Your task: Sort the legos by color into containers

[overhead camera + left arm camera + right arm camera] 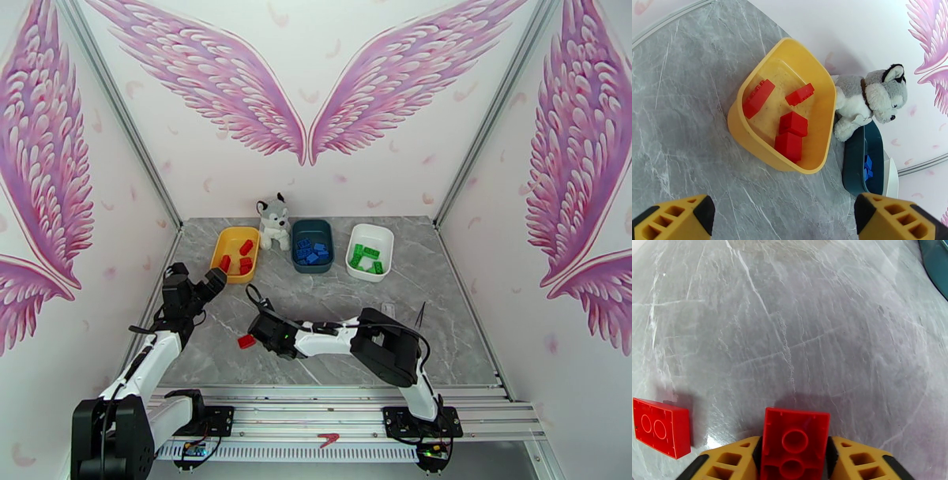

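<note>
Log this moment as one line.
right pincer: shut on red lego | left pincer: open, empty, facing yellow tray | second red lego: loose on table

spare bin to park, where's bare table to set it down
Widest bare patch: table right side, between white tray, right wall and right arm. Narrower strip between that arm and the teal tray. Crowded: back row around the husky, and near left where right fingers hold a red brick beside a loose one.

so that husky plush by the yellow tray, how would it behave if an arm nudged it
Probably soft and floppy: the husky plush looks like stuffed fabric. Likely light, so a nudge would slide or topple it rather than meet resistance. It sits close against the yellow tray, so it might just lean on that rim.
</note>
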Motion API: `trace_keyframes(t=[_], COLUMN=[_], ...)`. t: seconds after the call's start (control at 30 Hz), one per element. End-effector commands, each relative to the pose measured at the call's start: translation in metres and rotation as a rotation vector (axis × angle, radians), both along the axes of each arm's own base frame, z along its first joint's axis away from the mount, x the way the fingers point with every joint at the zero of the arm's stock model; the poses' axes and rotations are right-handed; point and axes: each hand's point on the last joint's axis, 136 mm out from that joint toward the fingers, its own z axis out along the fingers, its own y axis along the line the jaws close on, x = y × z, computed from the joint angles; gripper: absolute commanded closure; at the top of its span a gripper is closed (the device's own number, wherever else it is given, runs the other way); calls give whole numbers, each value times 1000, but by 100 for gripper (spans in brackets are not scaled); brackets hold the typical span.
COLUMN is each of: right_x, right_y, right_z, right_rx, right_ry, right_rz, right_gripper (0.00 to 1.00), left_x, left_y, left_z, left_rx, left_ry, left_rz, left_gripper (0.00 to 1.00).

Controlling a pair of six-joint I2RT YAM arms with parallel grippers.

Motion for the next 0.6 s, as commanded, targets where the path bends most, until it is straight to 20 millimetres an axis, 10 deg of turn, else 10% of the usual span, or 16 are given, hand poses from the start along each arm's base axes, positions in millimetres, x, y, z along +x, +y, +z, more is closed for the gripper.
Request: trace_keyframes(t=[0.0, 0.57], right_x=[-7, 63], right_y=[-15, 44], right_z=[-8, 52], right_rx=[-40, 382], right_ry=[23, 129], right_rz=[1, 70], right_gripper=[63, 81], left_x=[1, -5], left_y=[-2, 4], left_z=[-2, 3], left_rx=[-11, 1], left_ry=[0, -51], left_rz=[-17, 21], left_gripper=[1, 3])
